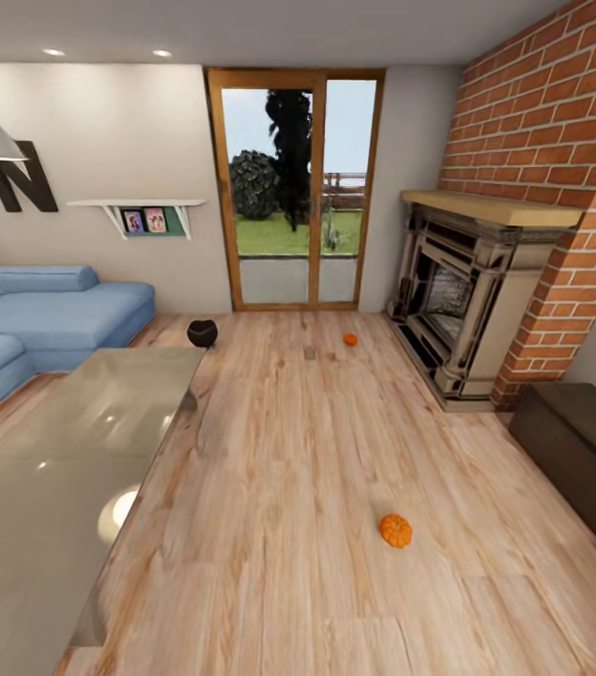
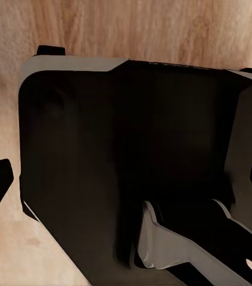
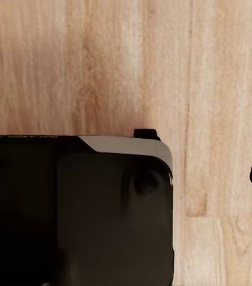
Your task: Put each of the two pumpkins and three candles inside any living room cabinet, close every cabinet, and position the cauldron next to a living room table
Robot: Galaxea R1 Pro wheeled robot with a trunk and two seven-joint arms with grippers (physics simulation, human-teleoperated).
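Orange against the pale plank floor [image 1: 316,451], the nearer pumpkin [image 1: 395,530] sat in open floor between the glossy grey worktop [image 1: 44,488] on the left and the dark-brown cabinet [image 1: 584,451] against the right wall, well apart from both. The farther pumpkin [image 1: 350,339] lay near the glass door [image 1: 293,188], off the front corner of the fireplace [image 1: 462,300]. A small grey stub that may have been a candle [image 1: 310,353] stood on the floor near it, too small to be sure. The black cauldron [image 1: 202,332] rested on the floor just beyond the worktop's far end, close to the blue sofa [image 1: 44,314]. The cabinet's fronts looked shut. Both wrist views looked down over dark robot bodywork and floorboards; whether either gripper was open or closed I could not tell.
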